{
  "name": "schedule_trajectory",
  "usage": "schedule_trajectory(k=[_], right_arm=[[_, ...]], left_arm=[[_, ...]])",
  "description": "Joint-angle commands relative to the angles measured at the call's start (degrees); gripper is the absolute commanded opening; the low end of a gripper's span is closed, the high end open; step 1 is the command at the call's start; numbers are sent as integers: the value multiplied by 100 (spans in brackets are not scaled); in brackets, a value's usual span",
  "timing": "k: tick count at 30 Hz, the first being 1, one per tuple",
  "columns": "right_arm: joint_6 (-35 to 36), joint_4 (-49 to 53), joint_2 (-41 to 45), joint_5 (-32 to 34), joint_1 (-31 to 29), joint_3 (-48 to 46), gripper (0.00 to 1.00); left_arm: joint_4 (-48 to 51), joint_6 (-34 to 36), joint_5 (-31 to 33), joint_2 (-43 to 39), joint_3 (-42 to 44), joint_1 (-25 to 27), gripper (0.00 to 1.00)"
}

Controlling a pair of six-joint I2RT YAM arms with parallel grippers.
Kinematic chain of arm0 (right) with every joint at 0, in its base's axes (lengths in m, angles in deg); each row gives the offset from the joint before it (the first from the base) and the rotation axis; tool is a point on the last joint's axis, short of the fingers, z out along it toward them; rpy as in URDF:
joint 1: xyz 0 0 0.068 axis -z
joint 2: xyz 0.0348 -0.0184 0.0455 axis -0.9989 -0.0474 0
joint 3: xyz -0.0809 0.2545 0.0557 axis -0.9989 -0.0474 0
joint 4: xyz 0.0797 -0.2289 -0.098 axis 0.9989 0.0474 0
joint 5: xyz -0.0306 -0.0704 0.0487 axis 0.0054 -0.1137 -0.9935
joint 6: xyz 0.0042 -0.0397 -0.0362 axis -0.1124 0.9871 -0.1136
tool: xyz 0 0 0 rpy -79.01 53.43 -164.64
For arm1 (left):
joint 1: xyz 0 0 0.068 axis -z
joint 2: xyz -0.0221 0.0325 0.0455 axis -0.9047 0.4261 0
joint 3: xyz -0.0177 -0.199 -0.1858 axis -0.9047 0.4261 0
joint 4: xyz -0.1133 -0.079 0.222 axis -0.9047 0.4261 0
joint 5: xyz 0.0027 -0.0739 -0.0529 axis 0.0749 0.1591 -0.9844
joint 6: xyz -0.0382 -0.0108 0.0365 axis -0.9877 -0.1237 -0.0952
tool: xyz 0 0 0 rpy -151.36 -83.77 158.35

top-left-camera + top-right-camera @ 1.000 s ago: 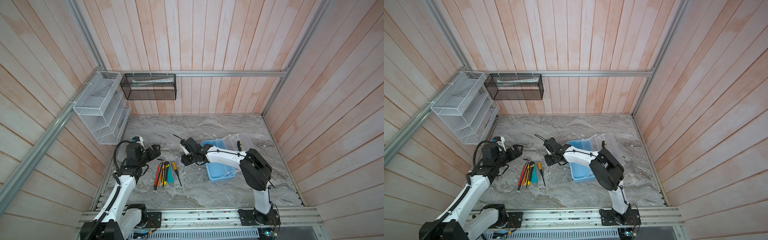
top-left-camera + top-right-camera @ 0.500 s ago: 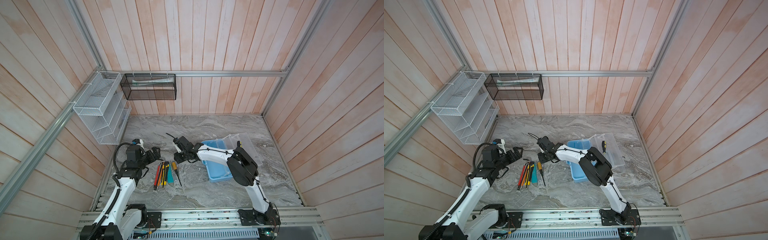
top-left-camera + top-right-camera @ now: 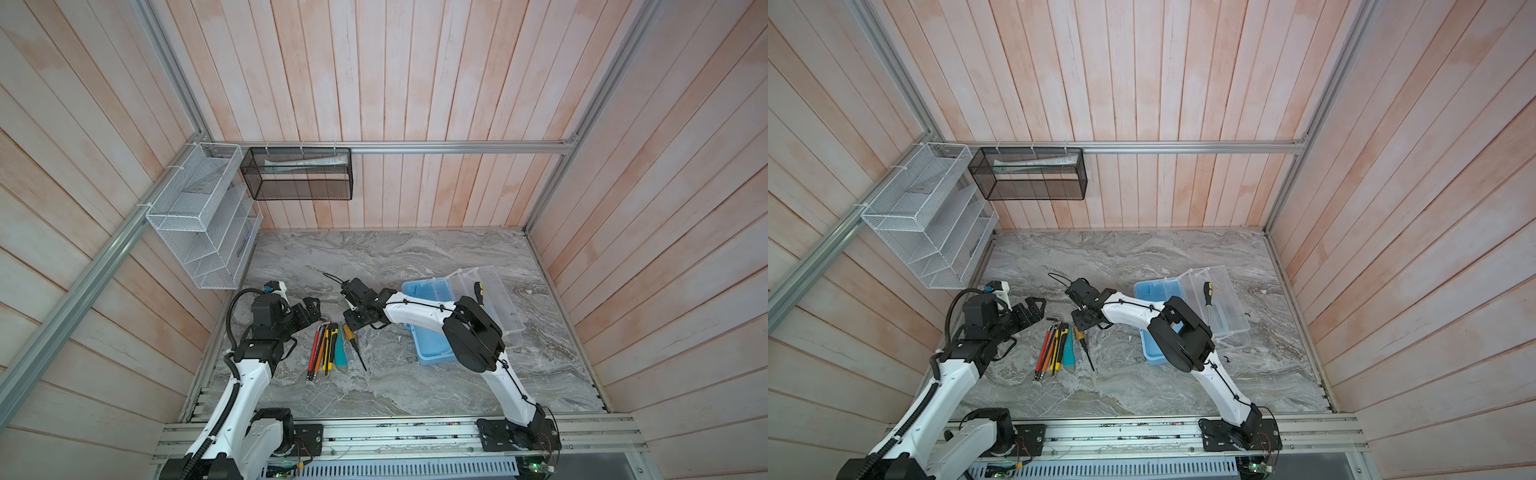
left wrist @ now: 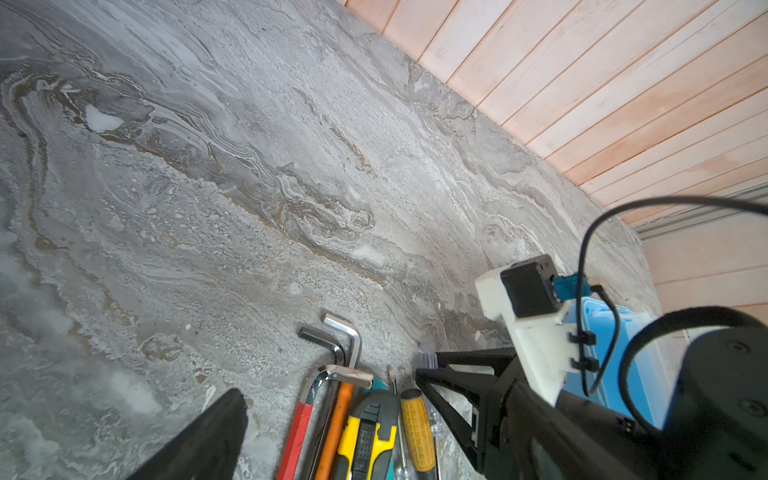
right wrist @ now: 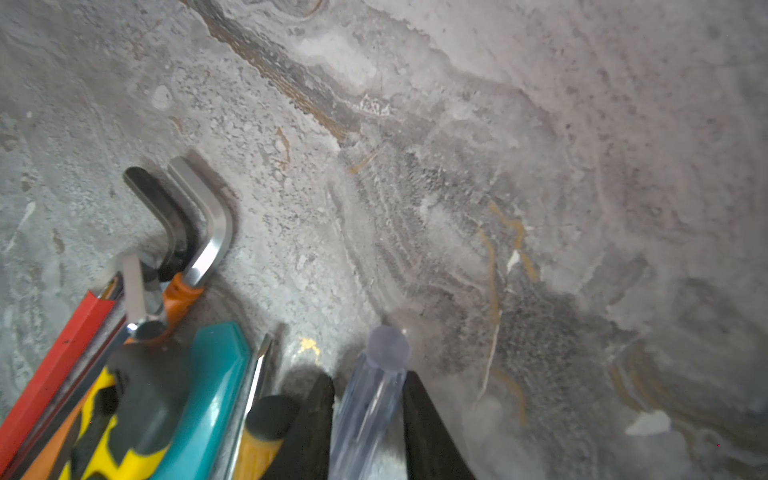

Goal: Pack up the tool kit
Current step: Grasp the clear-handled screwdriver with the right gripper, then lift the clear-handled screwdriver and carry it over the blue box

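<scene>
The tool kit's light blue box (image 3: 432, 353) stands open at the right, its clear lid (image 3: 494, 299) lying opened out to the right of it with a yellow-and-black screwdriver (image 3: 478, 291) on it. Left of the box lie hex keys (image 3: 316, 353), a yellow utility knife (image 3: 329, 349), a teal utility knife (image 3: 340, 351) and a yellow-handled screwdriver (image 3: 349, 332) in a row. My right gripper (image 5: 368, 399) is down at the row's far end, both fingers pressed against a clear-handled screwdriver (image 5: 374, 386) that lies on the table. My left gripper (image 3: 309, 309) hovers open just left of the hex keys, holding nothing.
A white wire mesh rack (image 3: 199, 232) hangs on the left wall and a black mesh basket (image 3: 299, 178) on the back wall. Wooden walls close in the marble table (image 3: 395, 257) on three sides. The right forearm (image 3: 415, 311) stretches across the middle of the box.
My right gripper has swung left from beside the box to the tool row and closed in on the clear screwdriver handle. The left arm has hardly moved.
</scene>
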Motion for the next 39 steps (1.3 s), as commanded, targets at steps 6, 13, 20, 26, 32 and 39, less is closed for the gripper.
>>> schedule_trajectory(k=[6, 13, 20, 26, 32, 39], right_arm=[[147, 541, -235, 368, -46, 420, 15], [164, 510, 423, 362, 94, 248, 0], [383, 352, 1550, 282, 446, -442, 0], [566, 632, 2557, 290, 1016, -936, 0], [940, 918, 3730, 607, 1943, -1511, 0], [1421, 1542, 4603, 1139, 2987, -1980, 0]], left_arm=[[32, 110, 101, -62, 49, -36, 100], [84, 140, 86, -50, -66, -35, 100], [33, 106, 36, 5, -77, -37, 100], [-30, 82, -14, 60, -96, -38, 100], [-54, 74, -65, 122, -122, -37, 100], [-94, 13, -108, 152, -93, -36, 100]])
